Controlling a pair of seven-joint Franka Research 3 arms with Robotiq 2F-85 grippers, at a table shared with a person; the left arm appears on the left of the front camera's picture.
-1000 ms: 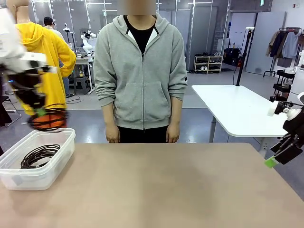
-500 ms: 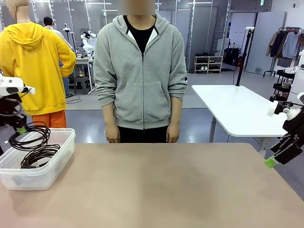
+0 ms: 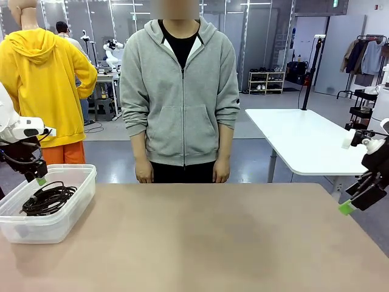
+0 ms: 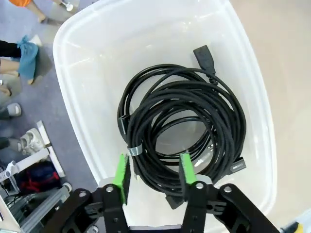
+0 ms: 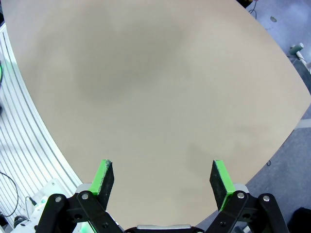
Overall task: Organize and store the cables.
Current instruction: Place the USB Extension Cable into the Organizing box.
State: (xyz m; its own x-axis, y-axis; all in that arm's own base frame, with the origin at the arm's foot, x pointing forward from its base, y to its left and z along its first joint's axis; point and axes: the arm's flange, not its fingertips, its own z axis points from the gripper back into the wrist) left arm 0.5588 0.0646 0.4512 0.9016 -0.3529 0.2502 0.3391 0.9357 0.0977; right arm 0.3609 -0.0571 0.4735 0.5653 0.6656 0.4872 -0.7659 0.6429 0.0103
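Several coils of thin black cable [image 4: 184, 121] lie stacked in a clear plastic bin [image 4: 73, 73]. One has a black plug [image 4: 204, 53] at the far side, and a small tie [image 4: 135, 149] binds one coil. My left gripper [image 4: 154, 172] hovers open just above the near side of the coils, holding nothing. From the front, the cables [image 3: 48, 199] rest in the bin [image 3: 73, 210] at the table's left edge, with the left gripper [image 3: 37, 177] over its back rim. My right gripper [image 3: 355, 201] hangs open at the table's right edge, above bare tabletop [image 5: 159, 177].
A person in a grey hoodie [image 3: 182, 91] stands at the far side of the tan table [image 3: 213, 243], hands at the sides. A white table [image 3: 304, 140] stands behind on the right.
The left gripper carried a coil down over the bin and let it go. That coil now lies in the bin on the other one. The right arm has not moved.
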